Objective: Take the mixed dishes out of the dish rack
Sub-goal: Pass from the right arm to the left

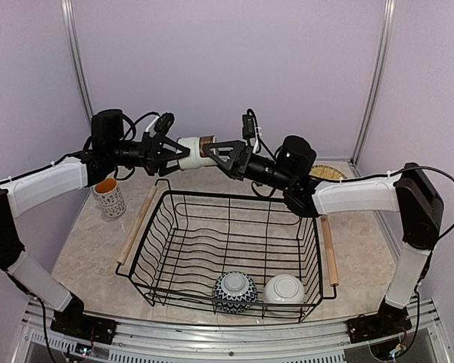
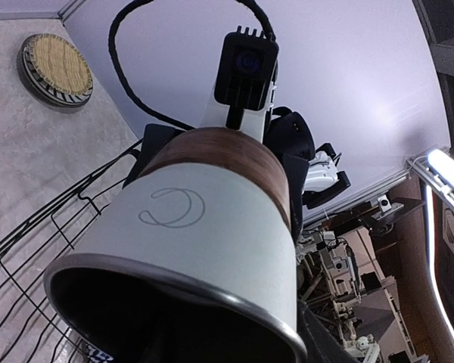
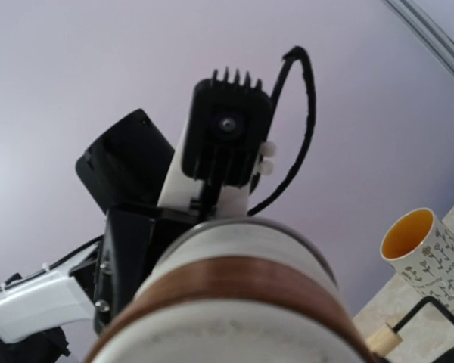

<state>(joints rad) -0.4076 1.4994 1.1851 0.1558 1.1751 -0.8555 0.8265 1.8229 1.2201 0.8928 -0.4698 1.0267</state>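
White cup with brown band (image 1: 192, 147), level above the dish rack (image 1: 153, 236), mouth toward the left tool (image 1: 174, 150) — its grip unclear — banded end clamped by the right tool (image 1: 214, 152).

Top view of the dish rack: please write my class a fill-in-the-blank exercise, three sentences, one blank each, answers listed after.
1. The white cup hangs between the left claw and the right claw; its band is ___.
2. The dish rack holds ___ bowls, the blue-patterned bowl and the white bowl.
3. The tall patterned cup stands outside the rack, and its inside is ___.
Missing words: brown, two, orange.
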